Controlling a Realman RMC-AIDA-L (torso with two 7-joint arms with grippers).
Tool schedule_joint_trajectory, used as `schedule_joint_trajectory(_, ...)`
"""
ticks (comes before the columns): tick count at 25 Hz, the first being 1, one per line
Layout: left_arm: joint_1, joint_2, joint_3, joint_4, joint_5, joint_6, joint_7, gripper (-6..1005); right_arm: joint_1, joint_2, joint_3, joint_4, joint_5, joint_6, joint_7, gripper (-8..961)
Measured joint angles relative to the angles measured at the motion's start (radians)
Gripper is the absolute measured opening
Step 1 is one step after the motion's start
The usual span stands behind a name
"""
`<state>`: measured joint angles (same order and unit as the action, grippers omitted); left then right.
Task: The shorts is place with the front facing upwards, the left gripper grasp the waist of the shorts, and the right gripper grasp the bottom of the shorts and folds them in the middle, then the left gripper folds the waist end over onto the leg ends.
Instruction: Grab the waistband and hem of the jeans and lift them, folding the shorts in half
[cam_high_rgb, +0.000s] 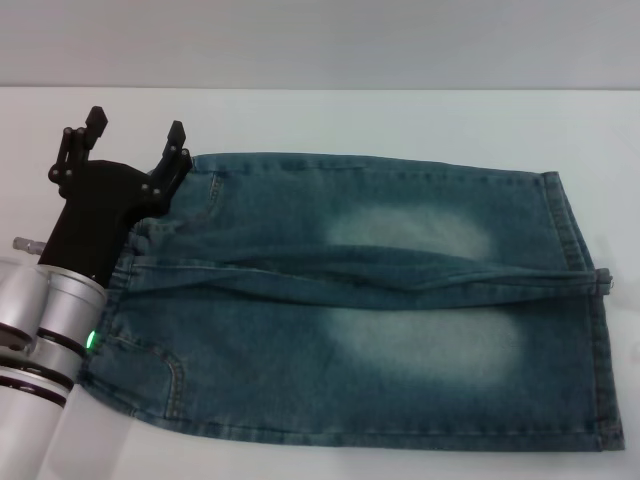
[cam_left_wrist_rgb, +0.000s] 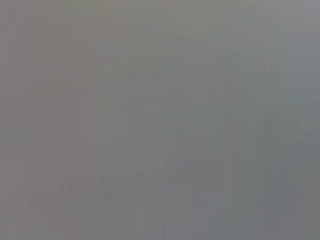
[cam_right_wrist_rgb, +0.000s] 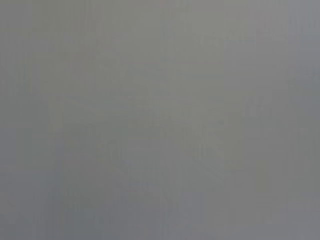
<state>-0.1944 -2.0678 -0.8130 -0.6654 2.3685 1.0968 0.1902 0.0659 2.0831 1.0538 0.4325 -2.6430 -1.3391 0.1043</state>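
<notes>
In the head view, the shorts (cam_high_rgb: 360, 300) are seen spread flat on a white table (cam_high_rgb: 400, 115), front side up, with both legs lying side by side and a long fold ridge running between them. A pale faded patch is shown on each leg. The waist of the shorts (cam_high_rgb: 125, 285) is turned toward the left gripper (cam_high_rgb: 135, 133), while the leg ends (cam_high_rgb: 590, 300) lie well apart from it, at the opposite end of the garment. The left gripper is held over the far corner of the waist, its black wedge-shaped body covering part of the waistband and its silver arm reaching in from the near left corner, a green light showing on the arm. Its prongs are spread wide, nothing being held between them; one prong is placed right at the far edge of the denim, the other out over the bare table. A curved pocket (cam_high_rgb: 160, 375) is visible at the near side of the waist end. The right gripper is not shown in this view.

In the left wrist view, only a featureless grey field is given.

In the right wrist view, the same blank grey is given, and nothing can be told from it.
</notes>
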Motion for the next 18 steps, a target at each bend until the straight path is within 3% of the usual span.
schedule_joint_trajectory(12, 0.011, 0.003, -0.002, -0.033, 0.000, -0.038, -0.002, 858, -0.003, -0.003, -0.006, 0.007, -0.003, 0.002, 0.027, 778)
schedule_joint_trajectory(15, 0.029, 0.010, -0.016, -0.099, 0.001, -0.120, 0.004, 858, -0.015, -0.016, -0.024, 0.064, -0.007, 0.051, 0.054, 777)
schedule_joint_trajectory(18, 0.062, 0.022, -0.051, -0.200, 0.012, -0.215, 0.016, 858, -0.061, -0.042, -0.022, 0.202, -0.012, 0.169, 0.054, 777)
